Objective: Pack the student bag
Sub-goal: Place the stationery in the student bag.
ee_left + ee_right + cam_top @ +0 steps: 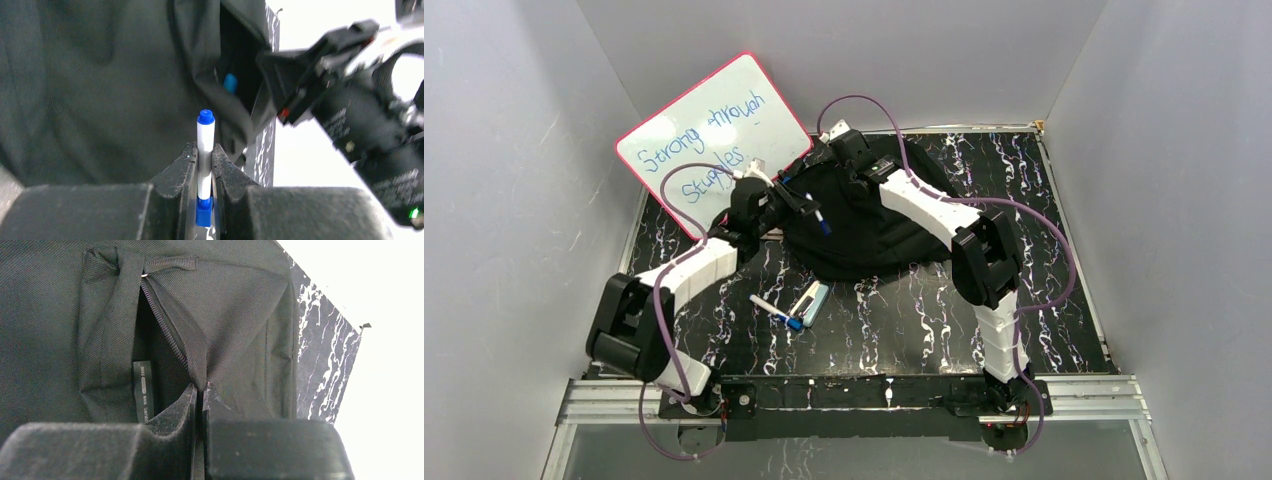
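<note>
One student bag (864, 235): black, slumped at the far middle of the table (904, 335), with a zip pocket gaping toward the arms.
Pocket mouth (150, 355): the zip is undone and it is dark inside. A small blue thing (230, 82) shows within, but I cannot tell what it is.
Right gripper (200, 392): its jaws are pinched together on the edge of the pocket flap, which holds the mouth open.
Left gripper (204, 165): clamped on a white marker (205, 145) with a blue cap. The marker stands up between the fingers, near the opening but not yet in it.
Loose on the table: a second marker (774, 311) and a pale flat case (810, 301) lie just beside each other, just in front of the bag.
Whiteboard (714, 140): pink-rimmed and written on, leaning at the back to the left of the bag.
Done, by my reading: the pocket is opened and perhaps one item is inside.
Left to do: drop in the held marker, fetch the two loose items, possibly the whiteboard, then close the zip.
Progress: early to middle.
</note>
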